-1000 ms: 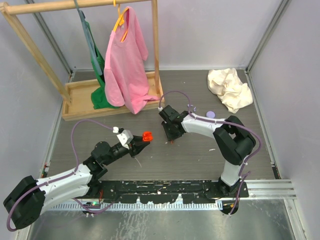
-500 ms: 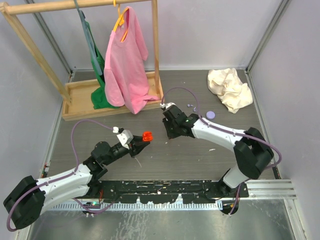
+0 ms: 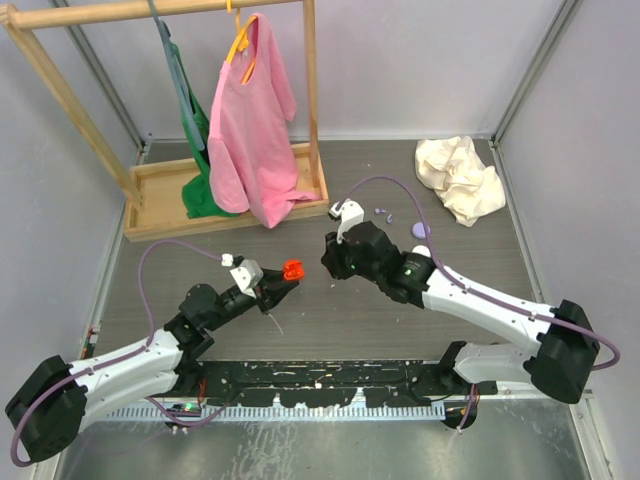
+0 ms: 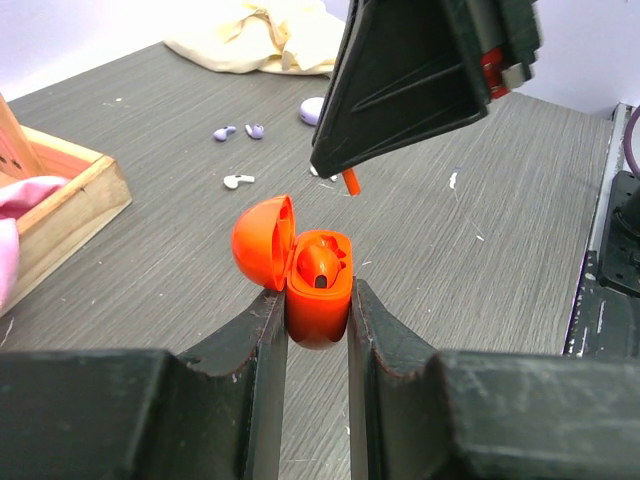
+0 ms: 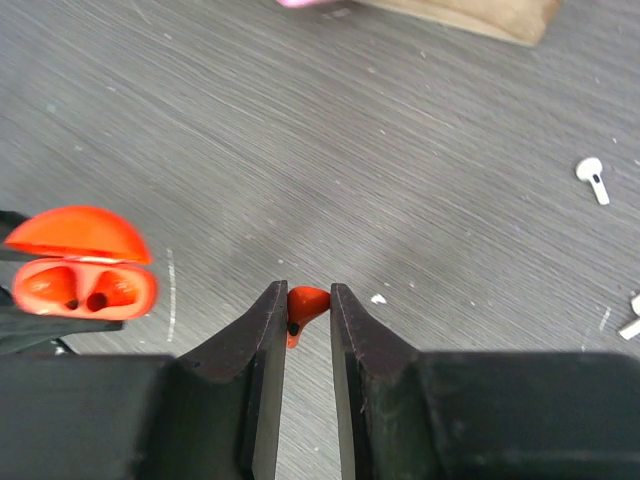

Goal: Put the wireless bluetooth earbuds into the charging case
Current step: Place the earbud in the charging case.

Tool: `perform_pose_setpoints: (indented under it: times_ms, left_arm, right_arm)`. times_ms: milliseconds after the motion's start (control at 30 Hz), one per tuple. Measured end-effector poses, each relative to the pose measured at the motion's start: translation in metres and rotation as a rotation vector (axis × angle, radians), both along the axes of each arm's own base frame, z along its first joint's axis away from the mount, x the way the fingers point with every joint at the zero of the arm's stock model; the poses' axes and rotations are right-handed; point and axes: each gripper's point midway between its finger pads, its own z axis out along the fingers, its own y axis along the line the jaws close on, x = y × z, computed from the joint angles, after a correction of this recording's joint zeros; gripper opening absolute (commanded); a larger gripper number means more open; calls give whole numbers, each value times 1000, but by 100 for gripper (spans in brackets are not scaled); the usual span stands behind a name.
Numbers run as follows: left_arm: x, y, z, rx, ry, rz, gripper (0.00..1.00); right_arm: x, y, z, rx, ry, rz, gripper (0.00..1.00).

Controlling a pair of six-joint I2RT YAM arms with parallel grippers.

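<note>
The left pincer (image 4: 315, 290) is pressed against the sides of a glossy orange-red plastic charging case (image 4: 318, 318). It grips the case low on the body, so the domed lid (image 4: 262, 243) can hang open to one side and the sockets face up, clear of the fingers. The case seems to be held off the grey wood-grain table (image 5: 450, 120) and turned toward the other arm, which gives that arm a steady target. One orange-red bud (image 4: 320, 266) appears to be seated in the case. The socket beside it looks free, though the glossy plastic makes that hard to confirm.

The right pincer (image 5: 306, 293) pinches a small orange-red earbud (image 5: 304, 304) by its head. The stem points down and is exposed, presumably so that it can enter the socket first. This pincer hangs near the case, off to one side and not yet over the opening.

A white plastic earbud (image 5: 592, 180) and a pair of lilac earbuds (image 4: 225, 133) lie loose on the table, well apart from both pincers. A round lilac case (image 3: 421, 229) sits near them.
</note>
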Motion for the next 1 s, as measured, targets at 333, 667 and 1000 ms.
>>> perform_pose_setpoints:
  times_ms: [333, 667, 1000]
  left_arm:
    - [1, 1, 1, -3, -3, 5, 0]
    - [1, 0, 3, -8, -8, 4, 0]
    - [1, 0, 3, -9, -8, 4, 0]
  right_arm:
    - [-28, 31, 38, 191, -138, 107, 25]
    - [-39, 49, 50, 282, -214, 156, 26]
    - [-38, 53, 56, 330, -258, 157, 26]
